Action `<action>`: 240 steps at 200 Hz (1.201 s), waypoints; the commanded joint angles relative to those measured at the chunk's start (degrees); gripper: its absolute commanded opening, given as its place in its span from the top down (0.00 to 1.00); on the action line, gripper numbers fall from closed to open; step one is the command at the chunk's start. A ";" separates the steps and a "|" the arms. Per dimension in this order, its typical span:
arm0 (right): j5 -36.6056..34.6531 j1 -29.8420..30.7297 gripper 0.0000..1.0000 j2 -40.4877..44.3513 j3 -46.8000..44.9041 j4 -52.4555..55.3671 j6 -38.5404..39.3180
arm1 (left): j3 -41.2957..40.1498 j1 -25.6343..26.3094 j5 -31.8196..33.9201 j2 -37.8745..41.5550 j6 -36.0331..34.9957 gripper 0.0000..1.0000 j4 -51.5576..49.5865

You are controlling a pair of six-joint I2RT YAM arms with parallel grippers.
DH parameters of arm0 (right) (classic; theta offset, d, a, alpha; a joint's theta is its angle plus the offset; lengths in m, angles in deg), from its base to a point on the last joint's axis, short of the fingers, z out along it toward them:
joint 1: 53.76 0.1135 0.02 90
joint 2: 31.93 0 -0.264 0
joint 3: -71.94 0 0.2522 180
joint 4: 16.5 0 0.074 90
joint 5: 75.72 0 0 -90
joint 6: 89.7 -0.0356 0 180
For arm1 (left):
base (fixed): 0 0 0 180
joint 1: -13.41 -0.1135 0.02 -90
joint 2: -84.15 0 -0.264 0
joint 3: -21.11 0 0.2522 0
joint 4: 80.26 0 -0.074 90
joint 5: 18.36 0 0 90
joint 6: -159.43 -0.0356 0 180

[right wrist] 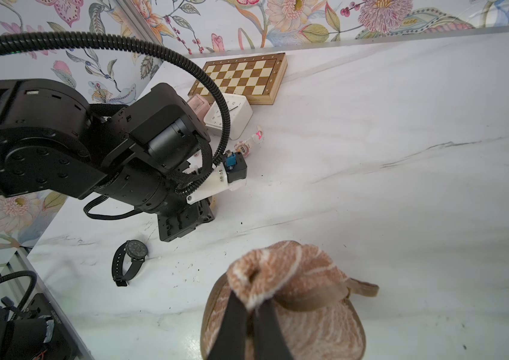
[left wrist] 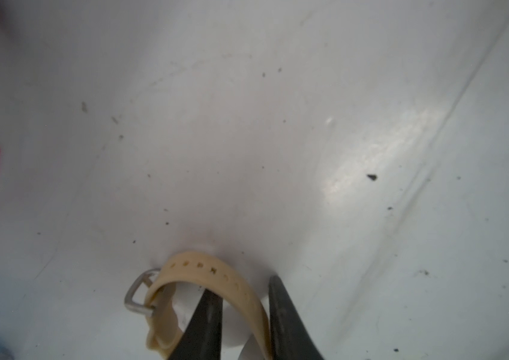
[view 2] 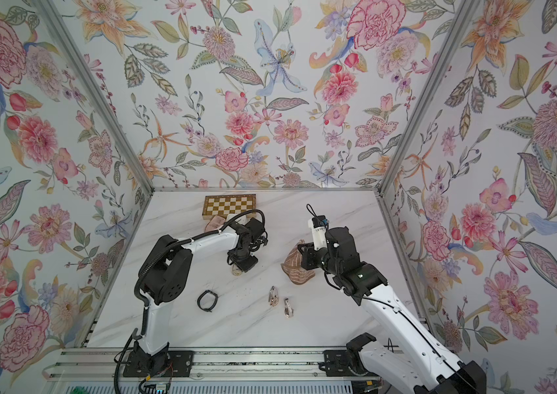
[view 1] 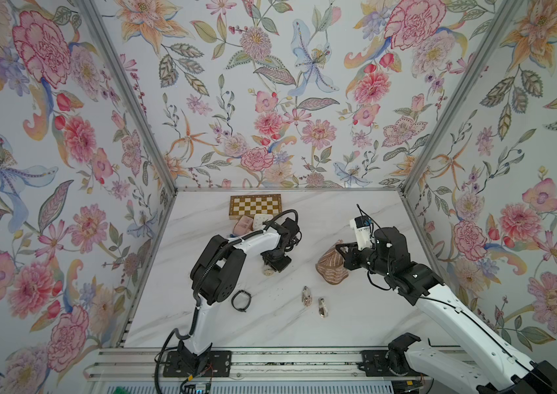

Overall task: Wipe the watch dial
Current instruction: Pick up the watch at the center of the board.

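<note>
1. Watches, 3. The beige watch [left wrist: 203, 265] lies on the table under my left gripper [left wrist: 240, 285], in the left half, mid-depth; its dial does not show in the left wrist view. The black watch [view 1: 242, 300] lies nearer the front, apart from it. The pink and white watch [right wrist: 247, 145] lies beside the clock.
2. Grippers, 2. The left one's 2 fingers [left wrist: 203, 321] straddle the beige strap, 1 inside the loop and 1 outside; I cannot tell whether they are clamped on it. The right gripper [right wrist: 250, 300] is pinched on a fold of the cloth.
3. Cloth [view 1: 329, 264], 1: brown and orange, striped, right of centre, hanging down to the table.
4. Small metal pieces, 2 [view 1: 306, 296] [view 1: 322, 307]: side by side, in front of the cloth.
5. Chessboard [view 1: 255, 205], 1: at the back wall.
6. Clock [right wrist: 229, 115], 1: white and square, with 1 pink box [right wrist: 198, 104] touching it, both just in front of the chessboard.
7. Table [view 1: 355, 324]: white, marble-veined, with dark specks.
8. Walls [view 1: 270, 85]: flowered wallpaper on 3 sides, metal strips in the corners.
</note>
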 commanded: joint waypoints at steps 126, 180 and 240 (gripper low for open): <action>-2.76 1.23 1.00 2.73 -1.52 -0.49 -1.47 | -0.42 0.65 -0.11 -0.65 -4.48 0.77 -7.31; -3.67 1.85 1.00 3.15 -1.60 -0.30 -1.66 | -0.60 0.83 0.87 -1.35 -4.21 0.85 -7.57; -4.57 1.85 1.00 3.92 -2.47 -0.23 -1.44 | -0.67 0.83 -0.29 -0.75 -3.41 1.00 -7.92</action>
